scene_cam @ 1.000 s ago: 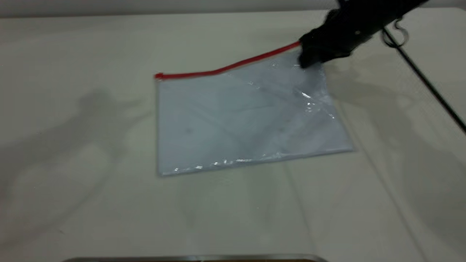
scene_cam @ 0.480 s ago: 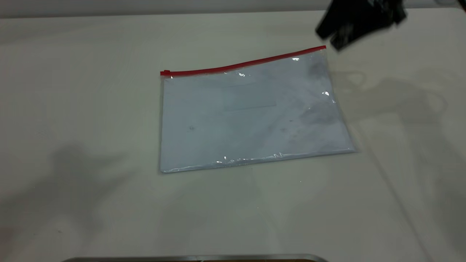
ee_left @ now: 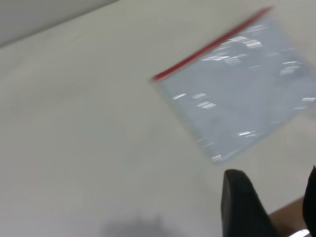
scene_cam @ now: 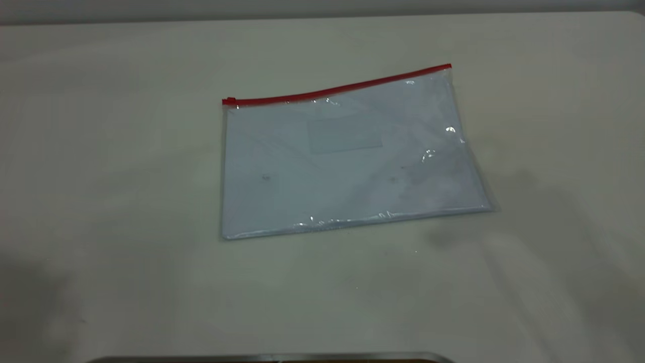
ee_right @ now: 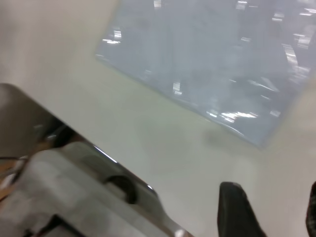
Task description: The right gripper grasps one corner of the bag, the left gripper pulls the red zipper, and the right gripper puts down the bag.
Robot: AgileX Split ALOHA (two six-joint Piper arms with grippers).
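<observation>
The bag (scene_cam: 347, 161) lies flat on the pale table, a clear pouch with a pale blue-white sheet inside. The red zipper (scene_cam: 337, 89) runs along its far edge, with the small slider tab (scene_cam: 229, 101) at the left end. The corner (scene_cam: 448, 66) at the strip's right end lies free. Neither gripper shows in the exterior view. In the left wrist view the left gripper (ee_left: 269, 197) is open and empty, well away from the bag (ee_left: 237, 94). In the right wrist view the right gripper (ee_right: 269, 207) is open and empty, above bare table short of the bag (ee_right: 207, 59).
The pale table (scene_cam: 101, 176) spreads all round the bag. A metal edge (scene_cam: 272, 357) runs along the near side of the table. In the right wrist view a metal-edged stand with cables (ee_right: 74, 192) sits past the table's rim.
The right gripper let go of the bag's corner, lifted away up and to the right, and left the exterior view. The bag settled flat on the table.
</observation>
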